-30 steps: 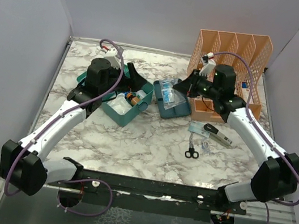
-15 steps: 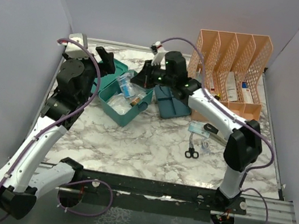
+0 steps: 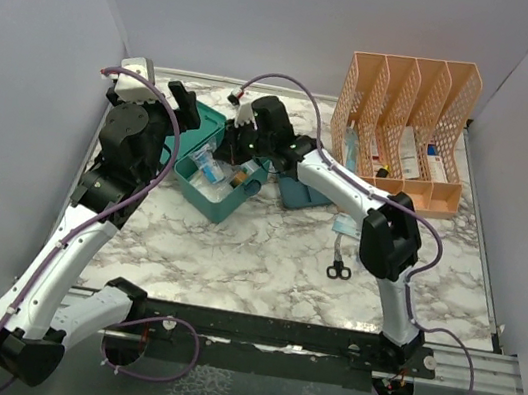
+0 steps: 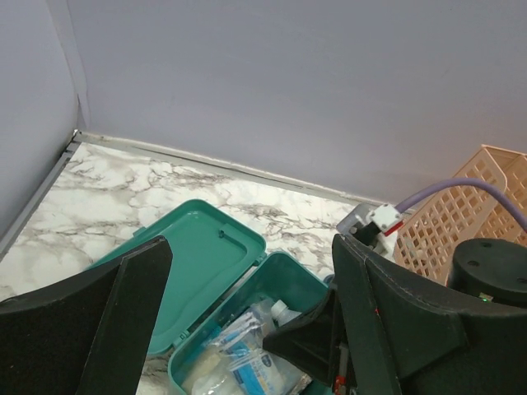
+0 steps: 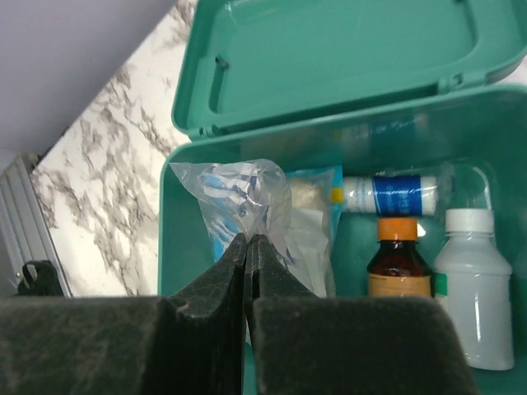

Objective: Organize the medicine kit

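Note:
The teal medicine kit (image 3: 206, 195) lies open at the back left, its lid (image 3: 205, 127) folded flat behind it. My right gripper (image 3: 228, 156) hangs over the box, shut on a clear plastic bag (image 5: 247, 193) of blue-and-white packets, pinched at the gripper's (image 5: 249, 240) tips. Inside the box lie a brown bottle with an orange cap (image 5: 398, 259), a white bottle (image 5: 468, 288) and a blue-and-white roll (image 5: 395, 193). The teal insert tray (image 3: 303, 192) sits to the right, partly under the right arm. My left gripper (image 3: 184, 103) is raised in front of the lid, open and holding nothing (image 4: 251, 247).
A peach lattice file organizer (image 3: 402, 129) with boxes in it stands at the back right. Black scissors (image 3: 338, 269) and a small packet (image 3: 350, 227) lie on the marble top right of centre. Grey walls close in the left, back and right sides.
My right arm swung left from the insert tray to above the kit box, carrying the bag. My left arm lifted off the box and drew back toward the left wall.

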Motion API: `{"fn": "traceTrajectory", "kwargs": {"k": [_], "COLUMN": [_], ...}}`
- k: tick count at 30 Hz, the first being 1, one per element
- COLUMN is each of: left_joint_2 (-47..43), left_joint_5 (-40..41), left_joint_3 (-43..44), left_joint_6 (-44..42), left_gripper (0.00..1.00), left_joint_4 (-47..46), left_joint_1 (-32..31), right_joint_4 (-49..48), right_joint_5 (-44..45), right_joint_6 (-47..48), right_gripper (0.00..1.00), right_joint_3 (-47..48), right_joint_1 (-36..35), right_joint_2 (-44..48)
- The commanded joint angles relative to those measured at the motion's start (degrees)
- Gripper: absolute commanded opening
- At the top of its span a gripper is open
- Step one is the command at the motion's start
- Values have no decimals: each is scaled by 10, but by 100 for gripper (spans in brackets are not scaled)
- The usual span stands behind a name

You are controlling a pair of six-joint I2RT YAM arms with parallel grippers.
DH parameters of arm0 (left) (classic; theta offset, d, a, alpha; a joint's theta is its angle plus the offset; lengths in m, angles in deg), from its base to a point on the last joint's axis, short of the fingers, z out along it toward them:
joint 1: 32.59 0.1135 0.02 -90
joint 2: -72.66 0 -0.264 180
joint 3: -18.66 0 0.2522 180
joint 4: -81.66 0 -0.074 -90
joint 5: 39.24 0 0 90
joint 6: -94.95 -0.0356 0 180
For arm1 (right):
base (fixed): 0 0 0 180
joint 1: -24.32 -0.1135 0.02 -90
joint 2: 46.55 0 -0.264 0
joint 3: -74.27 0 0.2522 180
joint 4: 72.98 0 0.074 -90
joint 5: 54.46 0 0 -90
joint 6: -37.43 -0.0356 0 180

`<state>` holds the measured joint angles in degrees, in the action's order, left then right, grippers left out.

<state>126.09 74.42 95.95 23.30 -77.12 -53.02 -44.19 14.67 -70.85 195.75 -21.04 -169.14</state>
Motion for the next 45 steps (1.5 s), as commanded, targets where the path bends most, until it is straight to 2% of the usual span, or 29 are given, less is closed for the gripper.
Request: {"fn": "traceTrajectory", "kwargs": {"k": [1, 8, 18, 21, 28, 31, 35, 38, 42, 45], "left_joint_2": [-10, -2, 4, 6, 11, 14, 19, 15, -7, -37], "left_joint_5": [17, 16, 14, 15, 16, 14, -32, -111, -230, -281], "left_joint_3": [5, 1, 1, 2, 11, 15, 29, 37, 17, -27], "left_joint_6": [-6, -6, -8, -12, -24, -32, -52, -60, -56, -44], "left_gripper": [82, 82, 82, 82, 82, 83, 87, 88, 88, 90], "left_joint_4": [-2, -3, -3, -4, -5, -8, -5, 2, 10, 6], "left_joint_1": [1, 1, 1, 1, 1, 1, 1, 1, 1, 1], "right_joint_4": [28, 43, 83, 86, 97, 101, 115, 125, 124, 93], "right_joint_5": [15, 30, 98, 101, 109, 113, 129, 146, 167, 187], "right_joint_6": [28, 36, 24, 20, 7, 0, -28, -77, -134, -130], "right_gripper": [1, 1, 11, 16, 36, 39, 39, 39, 39, 40], "right_joint_3": [7, 11, 56, 60, 95, 100, 113, 98, 18, -68], "right_joint_1": [-22, -45, -47, -47, -47, -47, -44, -36, -21, -19], "right_joint_2": [-18, -41, -71, -71, -61, -52, -33, -3, 74, 149]}}
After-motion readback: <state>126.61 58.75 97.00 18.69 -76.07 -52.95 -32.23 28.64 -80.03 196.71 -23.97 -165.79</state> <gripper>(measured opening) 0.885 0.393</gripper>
